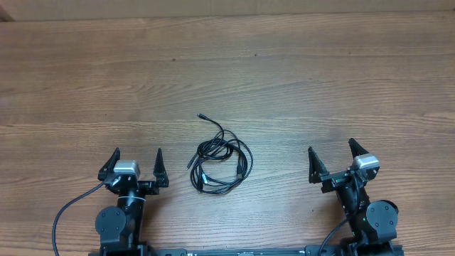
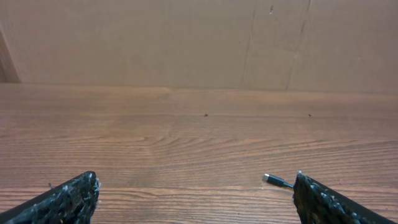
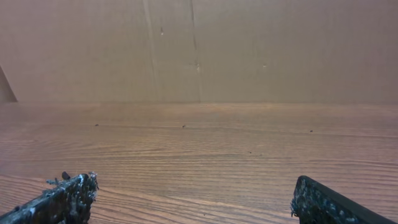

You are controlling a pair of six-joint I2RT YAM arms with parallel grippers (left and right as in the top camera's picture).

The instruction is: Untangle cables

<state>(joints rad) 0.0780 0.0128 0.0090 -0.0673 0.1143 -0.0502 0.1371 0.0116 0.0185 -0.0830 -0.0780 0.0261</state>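
The cables (image 1: 219,162) lie as a tangled coil of thin black wires on the wooden table, between the two arms, with one plug end reaching up and left. My left gripper (image 1: 136,158) is open and empty to the left of the coil. My right gripper (image 1: 330,151) is open and empty to the right of it. In the left wrist view one small plug end (image 2: 275,180) shows just beside the right finger, with my left gripper (image 2: 196,193) open. In the right wrist view my right gripper (image 3: 193,193) is open over bare wood; a small dark cable end shows by the left finger.
The wooden table (image 1: 227,71) stretches far beyond the coil. A brown cardboard wall (image 2: 186,37) stands at the table's far edge. Thicker black arm cables (image 1: 67,213) hang near the arm bases at the front edge.
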